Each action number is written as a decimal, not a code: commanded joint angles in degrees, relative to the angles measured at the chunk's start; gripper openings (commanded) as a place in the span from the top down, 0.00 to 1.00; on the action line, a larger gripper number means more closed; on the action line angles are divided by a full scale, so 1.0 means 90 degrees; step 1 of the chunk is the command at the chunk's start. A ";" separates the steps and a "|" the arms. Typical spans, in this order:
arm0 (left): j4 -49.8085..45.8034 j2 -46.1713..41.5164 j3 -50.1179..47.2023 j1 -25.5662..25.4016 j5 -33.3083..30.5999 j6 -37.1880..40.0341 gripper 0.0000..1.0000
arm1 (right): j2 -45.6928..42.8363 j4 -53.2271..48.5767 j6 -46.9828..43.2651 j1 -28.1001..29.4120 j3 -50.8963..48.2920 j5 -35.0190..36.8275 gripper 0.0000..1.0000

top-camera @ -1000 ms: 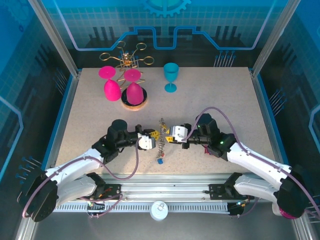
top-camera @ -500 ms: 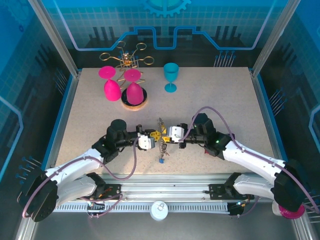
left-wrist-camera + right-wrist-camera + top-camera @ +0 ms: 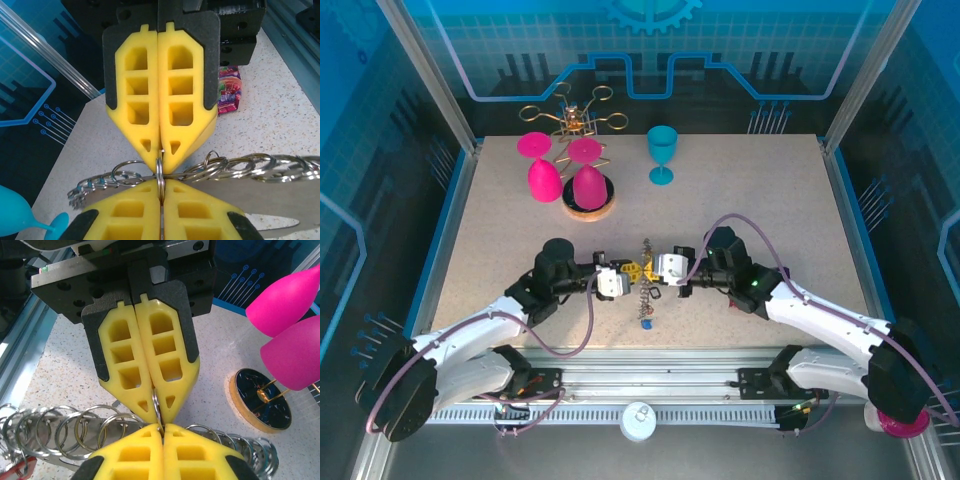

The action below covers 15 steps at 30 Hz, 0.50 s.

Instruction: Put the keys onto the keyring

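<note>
Fingertips of your left gripper are pressed together on a thin split ring. The right gripper meets them tip to tip, closed on the same ring from the opposite side. Pinching it from both ends probably steadies the ring edge-on, so a key can be worked into its coil without it twisting away.

The ring belongs to the keyring, whose row of silvery loops runs crosswise just under the two sets of tips. From above, the keyring sits between the grippers at the table's near middle and trails toward you. A blue key lies at its near end; you cannot tell whether it is already threaded. The pink goblets stand well apart, out of the way.
</note>
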 commanded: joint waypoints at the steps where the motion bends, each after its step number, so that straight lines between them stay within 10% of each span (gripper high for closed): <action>1: -0.0017 -0.0034 0.0214 -0.0032 0.0152 -0.0086 0.86 | -0.0024 -0.0472 -0.0326 0.0120 0.0332 0.0130 1.00; 15: -0.0666 0.0095 0.0480 -0.0033 0.0110 -0.0016 0.88 | 0.0417 -0.1358 -0.0760 0.0462 0.1041 0.0661 1.00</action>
